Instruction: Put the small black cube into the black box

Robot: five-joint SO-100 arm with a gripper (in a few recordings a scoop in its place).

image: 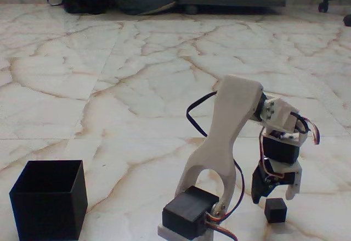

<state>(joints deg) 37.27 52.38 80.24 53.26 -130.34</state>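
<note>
Marble floor (137,87): hand (274,192) over small black cube (275,209), black box (49,200) well apart

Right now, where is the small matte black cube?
In the fixed view the small matte black cube sits on the marble floor at lower right, just below the end effector, far right of the open black box.

White printed arm links (227,131), black servo blocks (189,211) at the joints, black and orange-red cables looping alongside, one dark finger and one white.
</note>
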